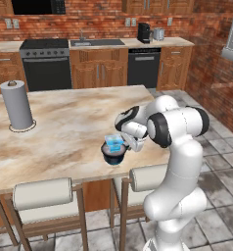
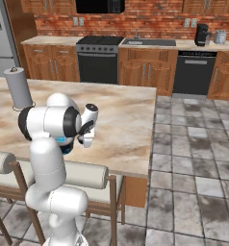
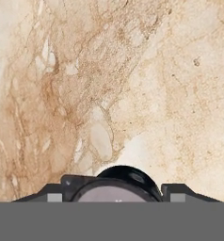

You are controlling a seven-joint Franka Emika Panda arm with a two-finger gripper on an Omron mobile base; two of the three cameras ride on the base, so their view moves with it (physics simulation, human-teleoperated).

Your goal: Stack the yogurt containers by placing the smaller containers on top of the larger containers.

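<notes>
The light-blue cup (image 1: 114,142) shows directly above the squat navy tub (image 1: 113,155), near the island's front edge. I cannot tell whether it rests on the tub's lid or stands just behind it. My gripper (image 1: 121,143) reaches in from the right at the cup's height, jaws apart around a small dark tub. From the right base view the arm hides most of both, leaving a sliver of the cup (image 2: 63,140) and the tub (image 2: 67,148). In the hand view a round grey lid ringed in dark (image 3: 116,187) sits between the two fingertips of the gripper (image 3: 117,194).
A tall grey paper-towel roll (image 1: 16,105) (image 2: 19,89) stands at the far left of the marble island top (image 1: 74,122). Two cushioned stools (image 1: 42,193) are tucked under the island's front edge. The stove and cabinets line the back wall.
</notes>
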